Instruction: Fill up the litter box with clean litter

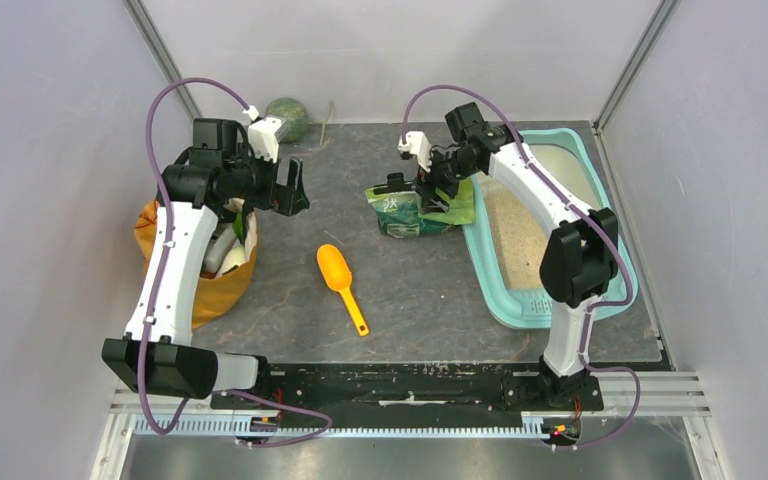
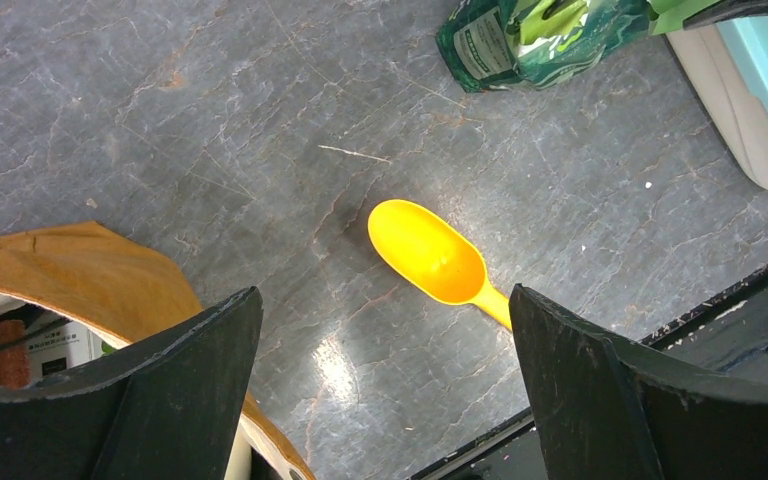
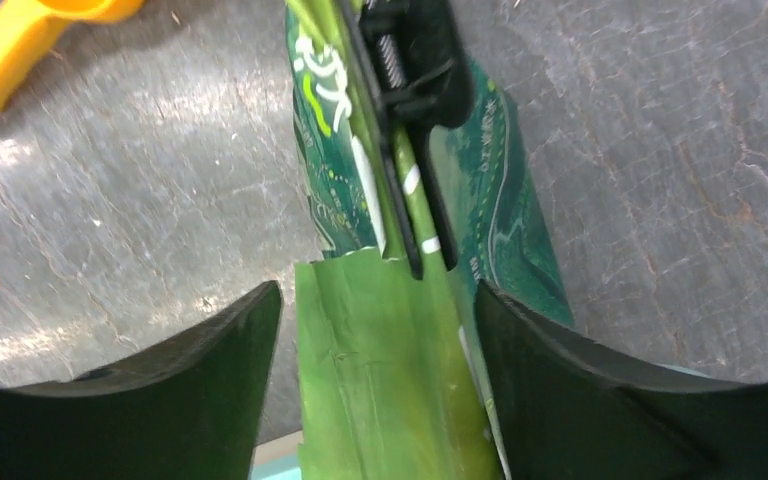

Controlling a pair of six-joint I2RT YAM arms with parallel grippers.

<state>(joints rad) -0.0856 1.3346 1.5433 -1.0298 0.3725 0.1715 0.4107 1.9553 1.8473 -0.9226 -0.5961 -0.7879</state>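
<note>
Both jaws are spread wide: the right jaws sit around the pouch (image 3: 380, 380) top beside the box (image 1: 528, 303); the left jaws hold nothing.

A dark grey, stone-veined counter (image 1: 410, 290) fills the cell, scuffed with fine pale scratches. Plain pale lavender panels close it in: a far wall (image 1: 400, 50), a left wall (image 1: 40, 200) and a right wall (image 1: 730, 200). Slanting metal posts (image 1: 160, 50) rise from the two far corners. A slotted aluminium rail (image 1: 400, 427) runs along the near edge. Overhead light leaves a soft white glare (image 2: 335, 360) on the surface.
</note>
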